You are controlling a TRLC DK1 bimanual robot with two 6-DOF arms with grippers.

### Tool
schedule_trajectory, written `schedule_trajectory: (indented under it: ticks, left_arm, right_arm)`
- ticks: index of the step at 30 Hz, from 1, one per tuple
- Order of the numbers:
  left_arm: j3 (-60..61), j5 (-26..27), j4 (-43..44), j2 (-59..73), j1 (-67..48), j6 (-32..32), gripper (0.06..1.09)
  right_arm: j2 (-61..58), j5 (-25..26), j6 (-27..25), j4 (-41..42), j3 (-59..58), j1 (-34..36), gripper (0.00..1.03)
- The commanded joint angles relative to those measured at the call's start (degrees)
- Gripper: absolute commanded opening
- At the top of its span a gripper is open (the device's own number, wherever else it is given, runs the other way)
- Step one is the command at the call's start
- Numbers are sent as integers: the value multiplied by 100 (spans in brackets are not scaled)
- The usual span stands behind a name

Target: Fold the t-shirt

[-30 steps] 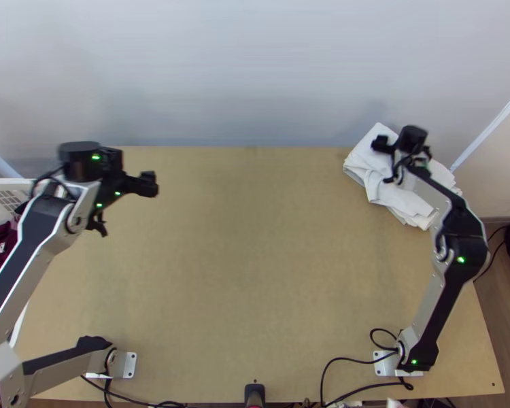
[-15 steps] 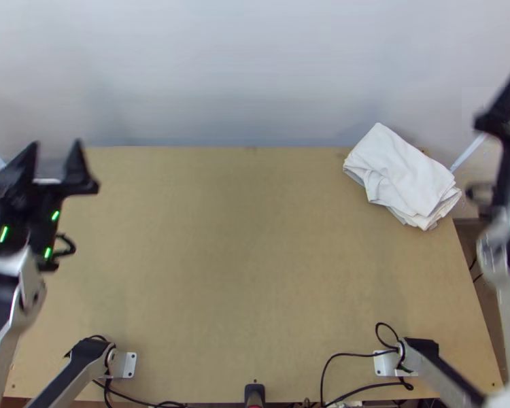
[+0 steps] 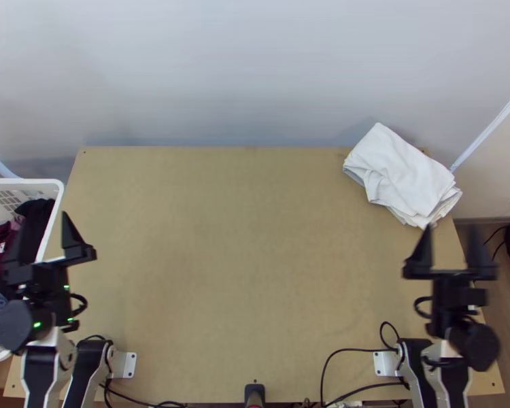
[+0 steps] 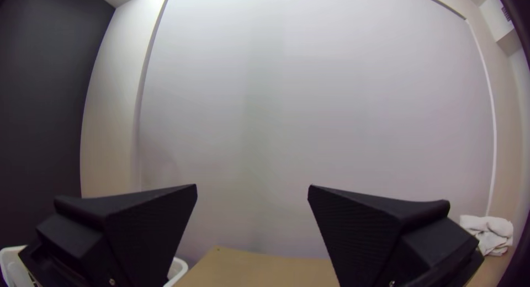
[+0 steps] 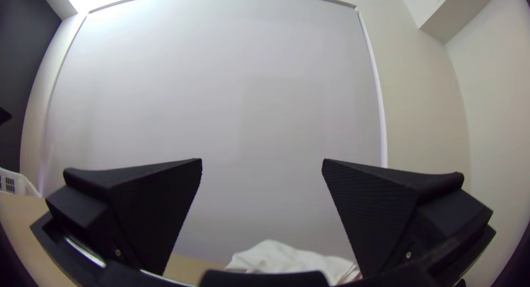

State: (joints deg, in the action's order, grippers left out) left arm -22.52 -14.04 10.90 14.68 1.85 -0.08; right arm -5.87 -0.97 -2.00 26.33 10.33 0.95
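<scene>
My left gripper stands open over the table's left edge, beside the basket. On the right side, my right gripper is open too, nearer the front than the white t-shirt. The shirt lies as a compact, layered bundle at the table's back right corner, untouched, its loose edges toward the front right. In the left wrist view the left gripper has nothing between its fingers, and the t-shirt is far off. The right wrist view has the right gripper apart and empty, with the t-shirt beyond.
A white basket of dark and maroon clothes stands beyond the table's left edge. Bare wooden table spans the middle. Cables run along the near edge, and a pale wall rises behind.
The right gripper has left its place over the shirt, swung right, then come back toward its base. The left gripper has moved left and nearer its base. The shirt lies as before.
</scene>
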Motion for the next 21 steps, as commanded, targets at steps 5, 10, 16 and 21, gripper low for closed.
schedule_trajectory:
  ticks: [5,10,16,21]
  left_arm:
    - [1242,-160,334,-475,-9,-361,104]
    - [2059,-107,132,-1512,-44,-379,104]
    - [2261,60,-826,-1239,-44,-405,104]
    - [2270,86,-808,-1485,-35,-397,104]
  right_arm:
    - [578,1,727,-822,-1024,-359,98]
    - [604,27,1202,-2641,-998,-297,98]
    - [587,168,1158,-2712,-980,-227,98]
    - [596,168,1149,-2712,-980,-227,98]
